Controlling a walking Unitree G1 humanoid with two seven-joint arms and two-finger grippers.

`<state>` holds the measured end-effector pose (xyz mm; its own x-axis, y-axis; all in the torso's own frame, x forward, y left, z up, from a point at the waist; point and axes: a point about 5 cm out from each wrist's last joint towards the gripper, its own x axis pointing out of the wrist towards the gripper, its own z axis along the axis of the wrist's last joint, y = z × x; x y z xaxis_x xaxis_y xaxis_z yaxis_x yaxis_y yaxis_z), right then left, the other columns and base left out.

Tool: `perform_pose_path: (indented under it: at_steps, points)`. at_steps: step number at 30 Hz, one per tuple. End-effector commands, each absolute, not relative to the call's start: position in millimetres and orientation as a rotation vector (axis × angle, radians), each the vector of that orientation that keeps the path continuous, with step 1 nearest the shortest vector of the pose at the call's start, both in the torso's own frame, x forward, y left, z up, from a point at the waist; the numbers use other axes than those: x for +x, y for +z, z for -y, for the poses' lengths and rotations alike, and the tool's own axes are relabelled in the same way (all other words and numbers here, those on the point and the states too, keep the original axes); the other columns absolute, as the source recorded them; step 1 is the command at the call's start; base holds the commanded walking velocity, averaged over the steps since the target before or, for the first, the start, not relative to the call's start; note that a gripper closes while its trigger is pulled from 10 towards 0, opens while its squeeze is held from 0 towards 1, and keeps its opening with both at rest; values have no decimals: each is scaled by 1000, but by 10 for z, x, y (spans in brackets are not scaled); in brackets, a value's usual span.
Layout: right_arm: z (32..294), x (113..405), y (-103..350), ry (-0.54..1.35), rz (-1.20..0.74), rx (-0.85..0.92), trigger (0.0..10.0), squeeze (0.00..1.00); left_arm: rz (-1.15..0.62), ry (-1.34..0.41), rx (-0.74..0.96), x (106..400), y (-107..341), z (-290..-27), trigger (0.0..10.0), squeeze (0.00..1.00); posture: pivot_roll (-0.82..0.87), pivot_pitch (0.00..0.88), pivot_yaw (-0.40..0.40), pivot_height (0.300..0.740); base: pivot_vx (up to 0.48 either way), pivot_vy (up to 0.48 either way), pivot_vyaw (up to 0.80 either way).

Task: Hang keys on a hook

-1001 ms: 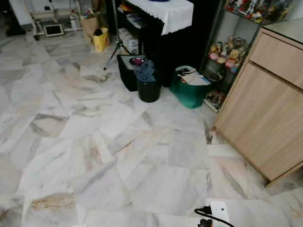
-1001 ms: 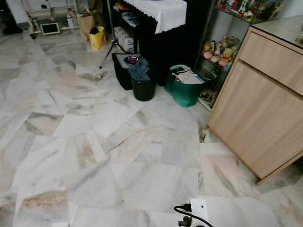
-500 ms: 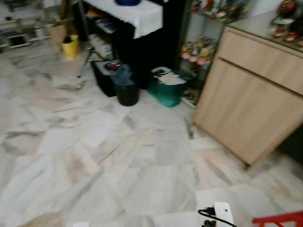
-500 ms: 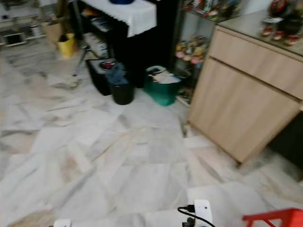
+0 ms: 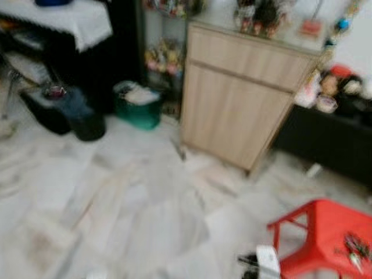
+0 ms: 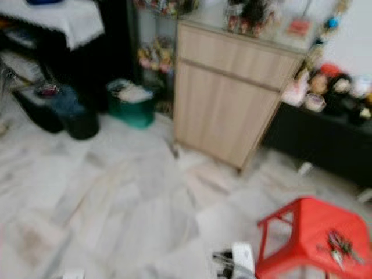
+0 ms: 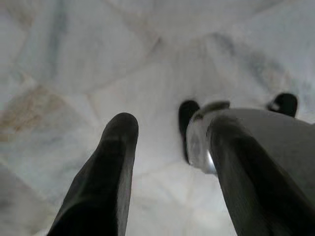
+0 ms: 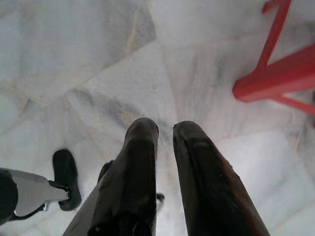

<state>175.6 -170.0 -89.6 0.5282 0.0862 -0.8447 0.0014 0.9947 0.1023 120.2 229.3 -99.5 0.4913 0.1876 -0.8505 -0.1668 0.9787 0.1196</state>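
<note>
Red plastic swings into view at last: a low red stool (image 6: 317, 235) sits at the lower right of the head views, and on its seat lies a small bunch of keys (image 6: 337, 247), blurred but readable as a dark, metallic tangle near the stool's right edge. A second ago the head camera was looking at bare marble floor (image 5: 133, 209), a black bin and a green bag (image 5: 136, 107). Now the whole picture has slid across to the left, so that is the robot turning, not the furniture moving. What the turn means for the task, in my judgement: the search is over, the keys are found, and the pickup can be lined up.

Out from the stool, a white part of the right gripper with a dark cable shows just beside its near left leg. Behind stands a light wooden cabinet (image 5: 241, 102) with ornaments on top, and a dark low unit (image 6: 317, 142) with soft toys to its right. No hook can be made out yet.

Both arms hang low over the marble. The left gripper (image 7: 170, 147) has its fingers spread wide, nothing between them. The right gripper (image 8: 165, 147) has its fingers nearly pressed together, empty too, with a red stool leg showing just beyond them. Everything is motion-blurred, so an approach step comes before any reach.
</note>
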Motion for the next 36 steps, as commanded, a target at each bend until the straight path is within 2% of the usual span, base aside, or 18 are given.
perform_pose_path:
  at_steps: [1,26,36]
  points:
    - [1587,1981,-793,42,-941,160,10000,0,-991,264,-68,1403,-949,-2226,10000,0,137,50,-52,740,0,0,-763]
    - [1583,1981,-794,14,-935,161,10000,0,-972,262,-59,1476,-919,-2238,10000,0,136,48,-47,740,0,0,-755]
    - [1595,1986,-791,-8,-928,156,10000,0,-967,264,-60,1487,-915,-2238,10000,0,138,50,-48,740,0,0,0]
